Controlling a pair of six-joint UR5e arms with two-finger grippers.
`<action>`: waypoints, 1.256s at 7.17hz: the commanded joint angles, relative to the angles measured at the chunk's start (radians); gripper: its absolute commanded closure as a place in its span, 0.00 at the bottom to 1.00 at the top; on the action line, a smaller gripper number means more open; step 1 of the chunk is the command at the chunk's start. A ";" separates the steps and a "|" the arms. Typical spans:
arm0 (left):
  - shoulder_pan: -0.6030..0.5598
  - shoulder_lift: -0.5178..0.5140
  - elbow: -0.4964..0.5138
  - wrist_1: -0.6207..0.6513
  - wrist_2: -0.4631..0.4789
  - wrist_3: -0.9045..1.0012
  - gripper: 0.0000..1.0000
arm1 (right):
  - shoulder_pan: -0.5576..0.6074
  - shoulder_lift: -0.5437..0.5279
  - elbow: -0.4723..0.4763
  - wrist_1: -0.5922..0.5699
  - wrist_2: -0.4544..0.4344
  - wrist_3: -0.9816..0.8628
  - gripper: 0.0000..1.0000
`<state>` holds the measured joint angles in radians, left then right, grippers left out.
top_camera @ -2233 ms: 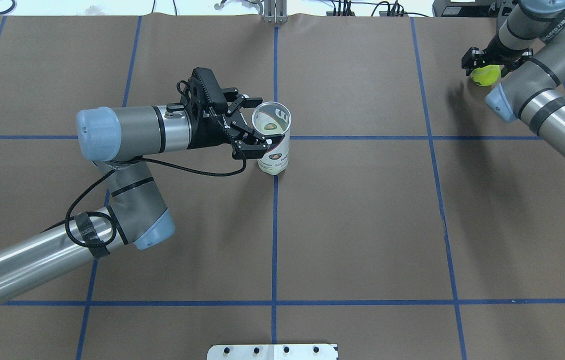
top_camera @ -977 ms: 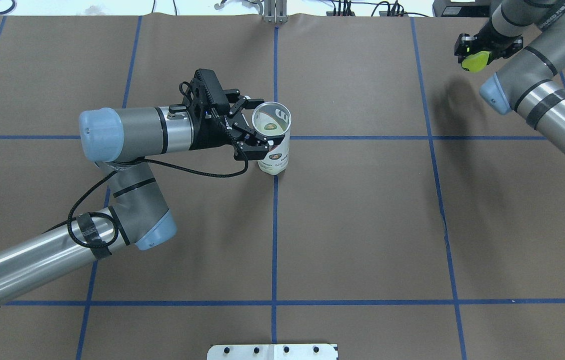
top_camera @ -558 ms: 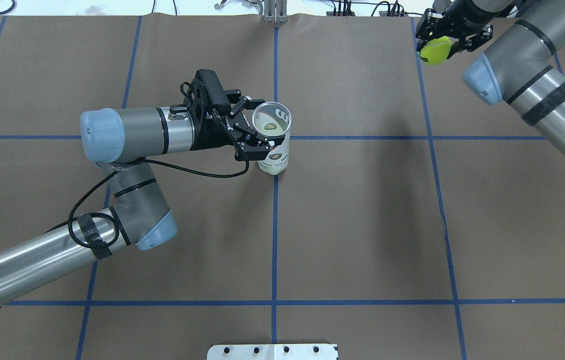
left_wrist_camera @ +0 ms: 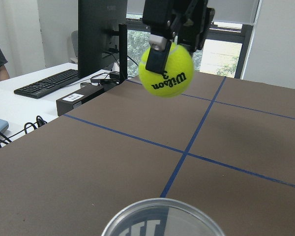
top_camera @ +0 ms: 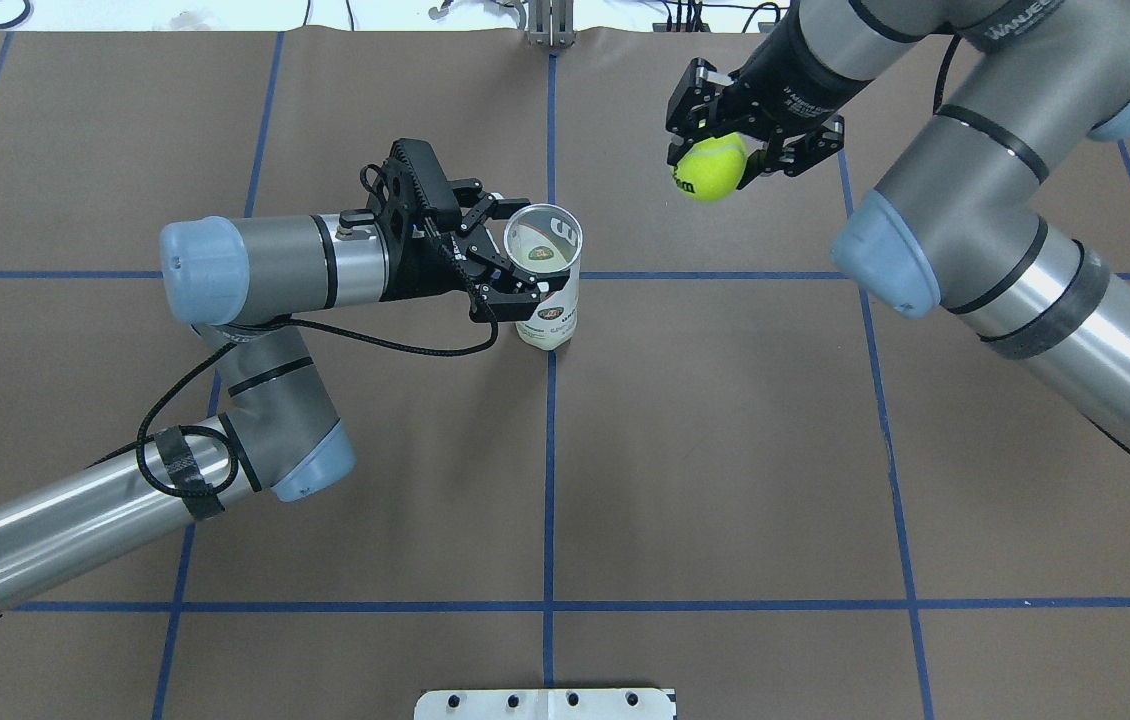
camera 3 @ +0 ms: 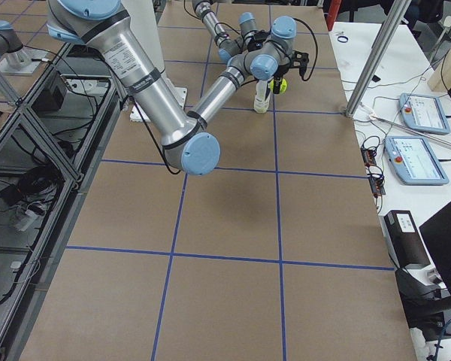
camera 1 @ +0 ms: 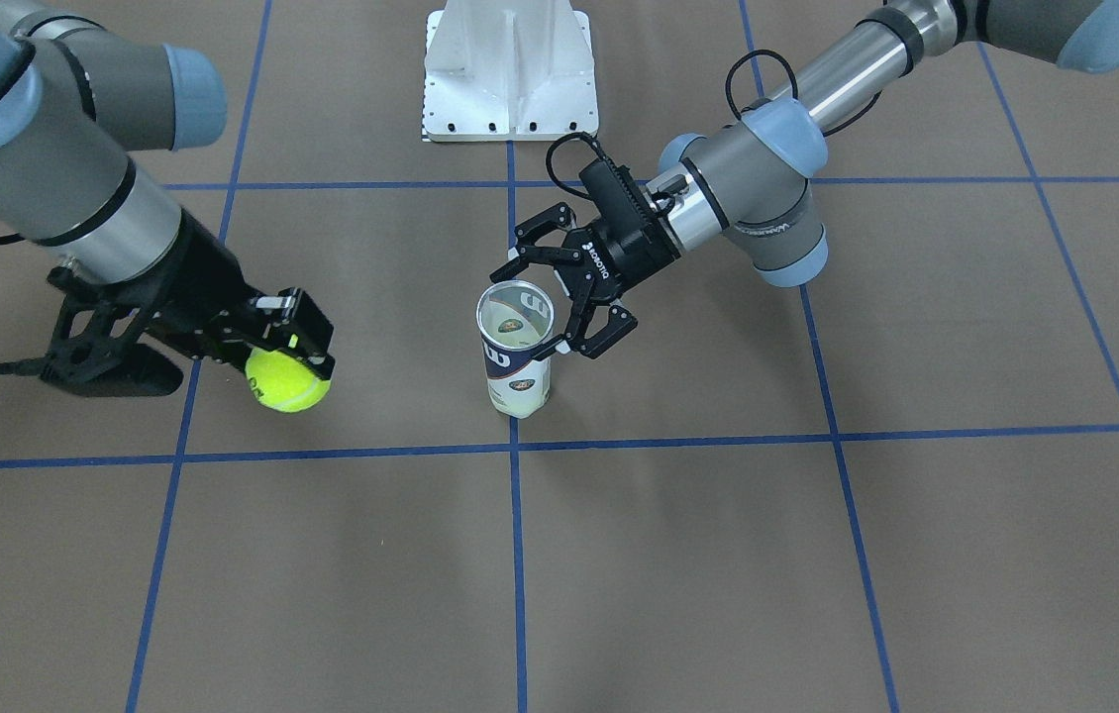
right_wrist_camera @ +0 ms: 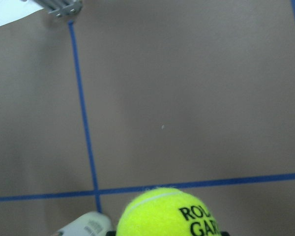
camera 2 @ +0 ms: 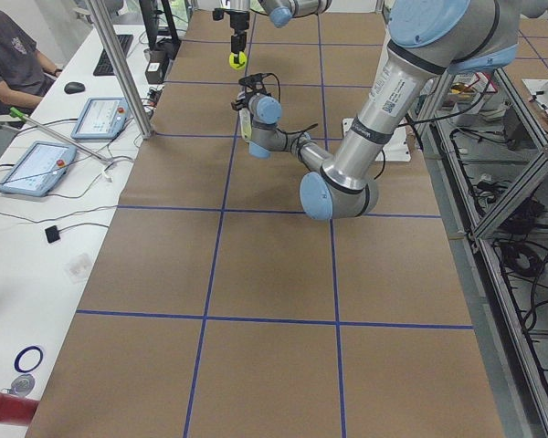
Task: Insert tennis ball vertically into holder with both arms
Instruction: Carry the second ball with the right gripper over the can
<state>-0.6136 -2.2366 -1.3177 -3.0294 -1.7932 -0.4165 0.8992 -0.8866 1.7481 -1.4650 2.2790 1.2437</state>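
Facing the robot, the front camera shows the right black two-finger gripper [camera 1: 294,361] clamped on a fuzzy yellow-green tennis ball [camera 1: 287,382], which it holds in the air well apart from the clear plastic cylindrical holder [camera 1: 518,374]. The holder, with its silver rim and white and navy label, stands upright on a blue tape line of the brown paper-covered table [camera 1: 718,555]. The left black two-finger gripper [camera 1: 559,302] reaches in slanting downward, jaws spread almost as wide as they go, with one finger on each side of the holder just below the rim. The fingers seem to touch its wall, so it appears to be bracing the holder. From overhead, the holder's mouth faces up, and the ball hangs to its right and farther from the robot, not yet above it. The two end-of-table views are too small to add more than that the holder is vertical. The left wrist camera looks across the rim at the ball, which sits higher than the mouth. The right wrist camera sees the ball beneath it and a sliver of label beside it. The ball looks barely narrower than the mouth, so an off-centre descent could catch the rim and tip the holder out of that wide grip. The right fingers flanking the ball might strike the rim or the left fingers, and a ball released too high could bounce out.
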 commanded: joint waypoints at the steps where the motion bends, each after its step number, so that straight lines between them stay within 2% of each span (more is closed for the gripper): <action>1: 0.000 0.000 0.000 0.000 0.000 -0.004 0.02 | -0.086 0.046 0.019 0.003 -0.012 0.062 1.00; 4: 0.002 0.002 0.000 0.000 0.000 -0.004 0.02 | -0.131 0.090 -0.010 0.006 -0.059 0.086 1.00; 6: 0.002 0.002 0.000 0.000 0.000 -0.004 0.02 | -0.131 0.162 -0.093 0.006 -0.061 0.089 1.00; 9: 0.002 0.003 0.002 0.000 0.000 -0.004 0.02 | -0.134 0.163 -0.101 0.009 -0.064 0.088 1.00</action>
<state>-0.6121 -2.2340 -1.3173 -3.0296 -1.7932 -0.4203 0.7664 -0.7267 1.6538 -1.4574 2.2159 1.3316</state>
